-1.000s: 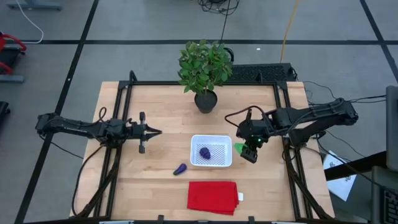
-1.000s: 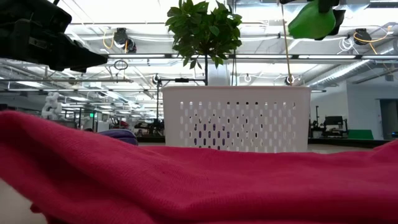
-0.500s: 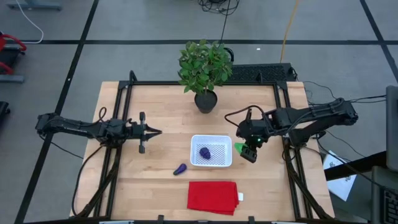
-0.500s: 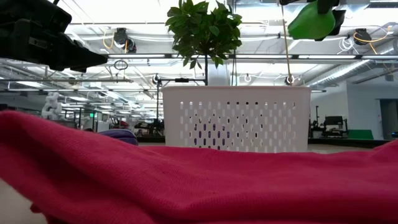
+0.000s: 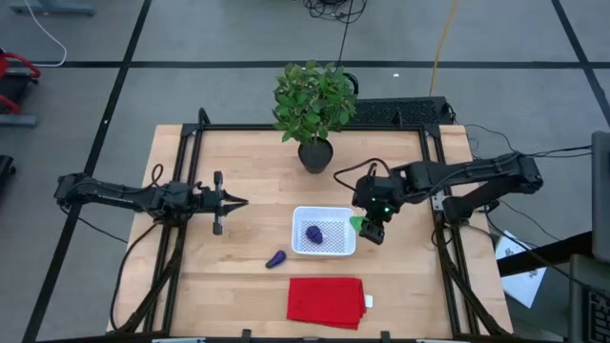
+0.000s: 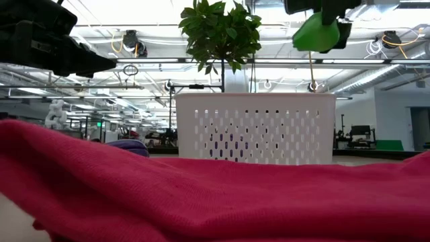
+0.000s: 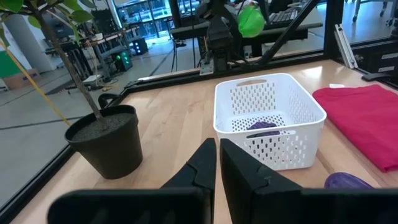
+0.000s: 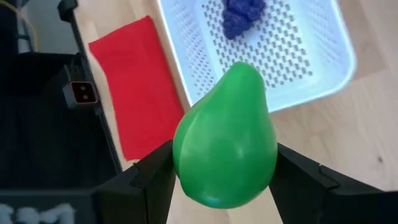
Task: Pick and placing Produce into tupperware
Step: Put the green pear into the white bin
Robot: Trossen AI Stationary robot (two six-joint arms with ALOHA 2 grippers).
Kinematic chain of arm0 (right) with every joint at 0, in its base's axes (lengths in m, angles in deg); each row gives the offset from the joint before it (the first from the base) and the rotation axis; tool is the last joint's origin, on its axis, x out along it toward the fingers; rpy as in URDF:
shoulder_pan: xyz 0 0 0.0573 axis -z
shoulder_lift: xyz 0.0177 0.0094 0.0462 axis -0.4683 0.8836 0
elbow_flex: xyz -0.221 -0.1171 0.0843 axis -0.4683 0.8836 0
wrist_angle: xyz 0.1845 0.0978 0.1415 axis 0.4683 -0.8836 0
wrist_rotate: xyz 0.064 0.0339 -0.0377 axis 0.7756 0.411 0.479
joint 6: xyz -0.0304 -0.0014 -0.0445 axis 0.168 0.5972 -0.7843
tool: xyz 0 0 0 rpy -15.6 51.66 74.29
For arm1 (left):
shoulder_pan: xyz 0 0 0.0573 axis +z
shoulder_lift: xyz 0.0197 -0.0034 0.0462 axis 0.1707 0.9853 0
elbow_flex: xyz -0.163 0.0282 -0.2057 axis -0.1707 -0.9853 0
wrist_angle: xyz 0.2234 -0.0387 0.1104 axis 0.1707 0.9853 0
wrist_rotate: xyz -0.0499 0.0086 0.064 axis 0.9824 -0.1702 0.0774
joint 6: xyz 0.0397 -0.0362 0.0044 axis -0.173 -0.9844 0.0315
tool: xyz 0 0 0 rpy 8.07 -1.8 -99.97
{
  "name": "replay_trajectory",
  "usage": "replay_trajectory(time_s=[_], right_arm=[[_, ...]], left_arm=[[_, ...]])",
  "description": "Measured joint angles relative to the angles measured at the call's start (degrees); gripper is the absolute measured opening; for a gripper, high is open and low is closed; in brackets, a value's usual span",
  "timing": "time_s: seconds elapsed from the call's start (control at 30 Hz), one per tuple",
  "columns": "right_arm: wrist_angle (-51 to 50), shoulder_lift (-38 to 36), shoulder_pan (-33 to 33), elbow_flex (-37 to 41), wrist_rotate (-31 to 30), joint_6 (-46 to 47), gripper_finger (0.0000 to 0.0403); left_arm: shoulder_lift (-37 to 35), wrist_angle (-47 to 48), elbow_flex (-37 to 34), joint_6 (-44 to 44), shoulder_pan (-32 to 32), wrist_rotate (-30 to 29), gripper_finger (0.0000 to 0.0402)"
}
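From above, my right gripper (image 5: 370, 227) pinches the green produce (image 5: 358, 223) over the tupperware (image 5: 324, 232) rim; roundish purple piece (image 5: 313, 232) inside, elongated one (image 5: 275, 258) on the surface. Left wrist: my left gripper (image 7: 217, 163), pressed together, waits. Right wrist: green piece above the mesh.

High view: straight down from above, far off; takes in the whole table (image 5: 257, 162), both arms and the floor around.
Low view: at table-top height, level across the table; red cloth (image 6: 215, 202) fills the near foreground, basket (image 6: 255, 128) behind it, room beyond.
Left wrist view: forward past its own fingers, low, toward basket (image 7: 268, 118), pot (image 7: 106, 140) and the other arm.
Right wrist view: close, down onto basket (image 8: 273, 50) and cloth (image 8: 140, 93).
Shared: basket and cloth show in all four views.
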Motion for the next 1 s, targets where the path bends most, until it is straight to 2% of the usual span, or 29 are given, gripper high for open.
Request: replay_trajectory(time_s=[0.23,0.63,1.0], right_arm=[[4.23,2.30,2.76,-0.80,3.61,-3.45,0.0210],[1.11,11.78,3.86,-13.52,3.63,-12.79,0.0210],[-1.95,19.52,3.84,-14.17,3.18,-23.63,0.0210]], left_arm=[[0.00,0.01,0.00,0.02,0.00,0.00,0.0026],[-0.01,0.07,0.00,0.04,-0.01,-0.50,0.0026],[0.00,0.09,0.00,0.02,-0.01,-0.55,0.0026]])
